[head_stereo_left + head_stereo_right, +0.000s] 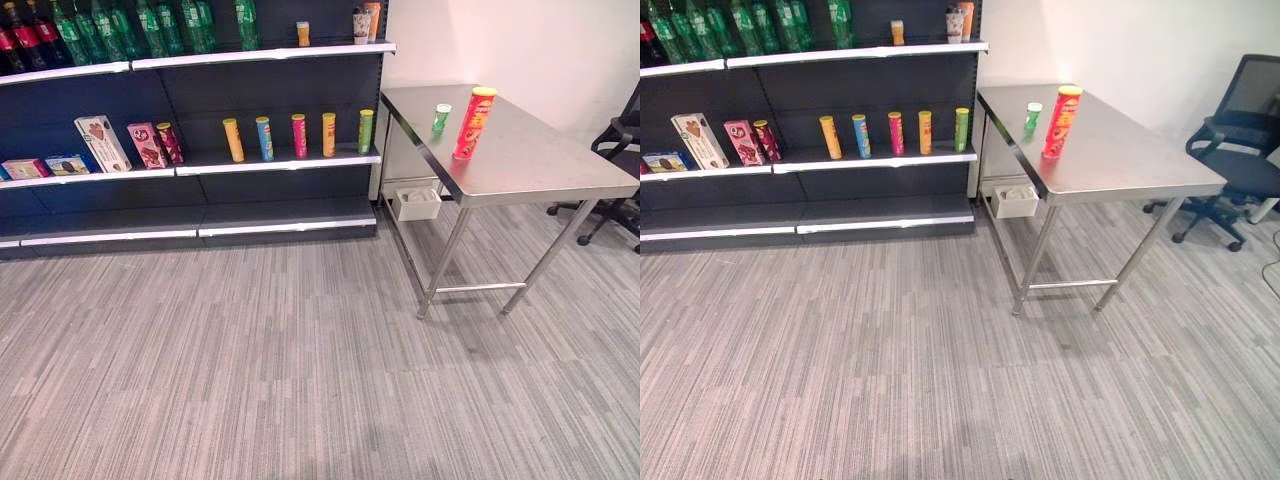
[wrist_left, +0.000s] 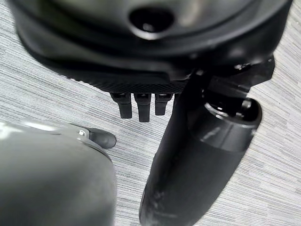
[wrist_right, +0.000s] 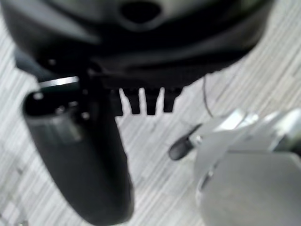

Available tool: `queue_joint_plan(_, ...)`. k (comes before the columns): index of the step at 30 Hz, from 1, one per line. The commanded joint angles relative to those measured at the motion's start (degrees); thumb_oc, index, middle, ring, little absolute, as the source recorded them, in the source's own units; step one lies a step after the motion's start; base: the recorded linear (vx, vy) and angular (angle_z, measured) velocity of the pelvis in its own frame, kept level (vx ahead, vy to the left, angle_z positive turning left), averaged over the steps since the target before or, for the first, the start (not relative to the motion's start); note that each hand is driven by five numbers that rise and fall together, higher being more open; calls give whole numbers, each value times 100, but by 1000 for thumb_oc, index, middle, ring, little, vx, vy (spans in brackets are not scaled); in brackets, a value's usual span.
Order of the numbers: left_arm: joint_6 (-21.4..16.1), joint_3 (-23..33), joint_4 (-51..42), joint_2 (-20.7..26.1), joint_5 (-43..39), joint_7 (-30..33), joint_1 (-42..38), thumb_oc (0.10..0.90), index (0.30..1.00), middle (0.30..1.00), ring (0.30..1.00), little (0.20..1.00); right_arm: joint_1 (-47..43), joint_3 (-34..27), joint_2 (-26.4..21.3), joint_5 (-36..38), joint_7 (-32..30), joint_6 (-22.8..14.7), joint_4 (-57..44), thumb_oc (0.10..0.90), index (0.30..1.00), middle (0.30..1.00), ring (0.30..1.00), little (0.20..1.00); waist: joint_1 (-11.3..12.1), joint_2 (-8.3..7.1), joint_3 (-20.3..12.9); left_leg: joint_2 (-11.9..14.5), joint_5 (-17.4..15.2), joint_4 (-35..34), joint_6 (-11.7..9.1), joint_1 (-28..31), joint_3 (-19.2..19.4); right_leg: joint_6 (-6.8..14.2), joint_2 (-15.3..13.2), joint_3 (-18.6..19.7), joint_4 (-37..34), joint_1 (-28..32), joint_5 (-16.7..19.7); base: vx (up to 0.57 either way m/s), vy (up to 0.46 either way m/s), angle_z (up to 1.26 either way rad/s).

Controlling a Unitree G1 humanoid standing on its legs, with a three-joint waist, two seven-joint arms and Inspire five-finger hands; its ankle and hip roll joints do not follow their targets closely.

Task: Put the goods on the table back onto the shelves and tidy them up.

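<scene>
- Standing on the steel bench (image 1: 520, 160) at your right you have a tall red crisp tube (image 1: 474, 123), upright, and just beside it, toward the shelf side, a small green can (image 1: 441, 117), also upright; the two stand close but apart.
- Looking at the dark shelving unit (image 1: 280, 110) to the left of the bench, you see its middle shelf carrying a spaced row of upright tubes: an orange tube (image 1: 233, 140), a blue tube (image 1: 264, 138), a pink tube (image 1: 299, 135), a yellow tube (image 1: 329, 134) and a green tube (image 1: 366, 131).
- Further left on that same shelf you have a white biscuit box (image 1: 102, 143), a pink box (image 1: 147, 145) and a dark red tube (image 1: 169, 142), then two flat boxes (image 1: 45, 166) at the far end.
- On the top shelf you see green bottles (image 1: 150, 26) with dark cola bottles (image 1: 18, 38) at the left, and a few cups (image 1: 362, 22) at the right end.
- A white tray (image 1: 416, 203) sits on the floor under the bench, against the shelving's end.
- An office chair (image 1: 1240, 140) stands on the far side of the bench.
- Your left hand (image 2: 141, 106) hangs over the grey carpet with its fingers straight and apart, holding nothing.
- Your right hand (image 3: 146, 101) hangs the same way over the carpet, fingers straight, empty.
</scene>
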Motion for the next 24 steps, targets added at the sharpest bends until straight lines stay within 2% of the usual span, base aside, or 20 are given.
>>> queue_joint_plan(1,-176,116,257,-220,-11,-112,-183,800,900,900,900,900,-328,31,80,-100,-31,-131,228,800,900,900,900,900,-80,-234,-46,150,-89,-209,-162,-83,194,530,-369,-145,31,259,-474,0,-48,0)
queue_joint_plan(2,-177,128,257,-209,-41,-103,-187,800,900,900,900,900,-339,51,80,-116,-38,-138,217,800,900,900,900,900,-65,-257,3,172,-96,-103,-159,-112,189,510,-365,-126,97,238,-506,-105,-125,1)
queue_joint_plan(3,-200,188,228,-164,-212,-97,-235,800,900,900,900,900,-421,171,81,-192,-47,-171,156,800,900,900,900,900,-13,-380,241,231,-336,869,-177,-612,149,392,-372,-53,338,108,-628,-117,-106,1)
queue_joint_plan(4,-199,191,230,-161,-213,-98,-241,800,900,900,900,900,-428,170,84,-192,-47,-172,158,800,900,900,900,900,-19,-377,238,243,-380,958,-178,-669,139,388,-366,-57,355,87,-637,-193,-186,8)
queue_joint_plan(5,-188,227,175,-143,-396,-79,-300,800,900,900,900,900,-492,247,78,-244,-77,-199,81,800,900,900,900,900,78,-472,512,335,-409,2138,-234,-1325,112,250,-349,-21,519,88,-721,-76,-146,9)
queue_joint_plan(6,-172,305,154,-133,-536,-98,-308,800,900,900,900,900,-523,270,75,-276,-93,-198,56,800,900,900,900,900,133,-493,598,369,-307,2723,-217,-1605,6,176,-301,5,548,121,-756,-71,-200,3)
queue_joint_plan(7,-172,412,120,-119,-738,-100,-324,800,900,900,900,900,-548,299,66,-299,-107,-190,40,800,900,900,900,900,204,-505,715,375,5,3319,-204,-1944,-143,92,-244,-5,603,157,-816,11,-102,-3)
queue_joint_plan(8,-171,414,121,-118,-739,-100,-329,800,900,900,900,900,-553,298,67,-299,-108,-190,42,800,900,900,900,900,181,-512,688,362,33,3311,-203,-1987,-162,91,-251,-26,604,120,-806,62,-99,-10)
queue_joint_plan(9,-193,650,91,-82,-1140,-54,-381,800,900,900,900,900,-569,305,37,-283,-147,-164,29,800,900,900,900,900,272,-564,774,375,233,3543,-149,-2451,-179,52,-234,-57,618,232,-917,140,-42,-12)
queue_joint_plan(11,-203,767,22,-73,-1334,-38,-375,800,900,900,900,900,-567,324,31,-283,-165,-125,15,800,900,900,900,900,398,-585,753,434,208,3058,-134,-2762,-53,84,-210,1,531,411,-1003,254,36,6)
queue_joint_plan(12,-205,760,5,-73,-1372,-28,-363,800,900,900,900,900,-560,340,38,-291,-165,-122,-2,800,900,900,900,900,449,-580,741,459,340,2657,-164,-2767,-80,110,-203,51,497,474,-1034,309,147,19)
queue_joint_plan(13,-218,758,14,-78,-1472,-1,-367,800,900,900,900,900,-564,386,38,-325,-183,-129,-30,800,900,900,900,900,502,-490,733,507,721,2026,-251,-2840,-200,131,-129,102,461,542,-1084,215,106,-6)
queue_joint_plan(14,-219,755,15,-82,-1476,-1,-365,800,900,900,900,900,-560,387,35,-325,-184,-128,-32,800,900,900,900,900,498,-507,733,487,785,1920,-259,-2787,-191,127,-146,99,460,545,-1081,233,126,-31)
queue_joint_plan(16,-194,867,103,-160,-1914,45,-440,800,900,900,900,900,-609,424,29,-316,-285,-146,-56,800,900,900,900,900,667,-432,816,515,1178,216,-415,-3015,-471,159,-102,262,484,842,-1395,408,193,-37)
queue_joint_plan(17,-203,930,140,-180,-2073,38,-459,800,900,900,900,900,-624,411,34,-283,-305,-153,-52,800,900,900,900,900,693,-435,825,561,1197,-7,-450,-3125,-498,178,-95,317,504,934,-1475,355,166,-12)
queue_joint_plan(19,-189,1025,202,-179,-2206,59,-481,800,900,900,900,900,-626,353,49,-224,-313,-153,-36,800,900,900,900,900,712,-448,805,621,1161,-91,-459,-3131,-365,226,-117,335,527,1084,-1597,380,217,-25)
queue_joint_plan(20,-183,1286,294,-159,-2293,39,-342,800,900,900,900,900,-552,235,92,-101,-259,-131,43,800,900,900,900,900,753,-390,564,734,1261,-98,-412,-2922,-290,319,-123,504,589,1221,-1747,490,286,-43)
queue_joint_plan(21,-182,1285,294,-156,-2290,37,-334,800,900,900,900,900,-543,237,94,-100,-257,-131,42,800,900,900,900,900,775,-401,564,739,1255,-101,-416,-2903,-266,318,-134,525,599,1222,-1755,529,336,-39)
queue_joint_plan(22,-188,1330,338,-111,-2240,37,-310,800,900,900,900,900,-498,131,114,-28,-215,-102,89,800,900,900,900,900,785,-400,473,719,1388,138,-404,-2949,-245,363,-202,574,645,1331,-1789,345,244,-45)
queue_joint_plan(24,-214,1395,376,-11,-2155,56,-290,800,900,900,900,900,-431,0,166,47,-141,-63,179,800,900,900,900,900,777,-506,317,625,1404,645,-343,-3056,-224,506,-420,617,835,1341,-1717,502,351,-47)
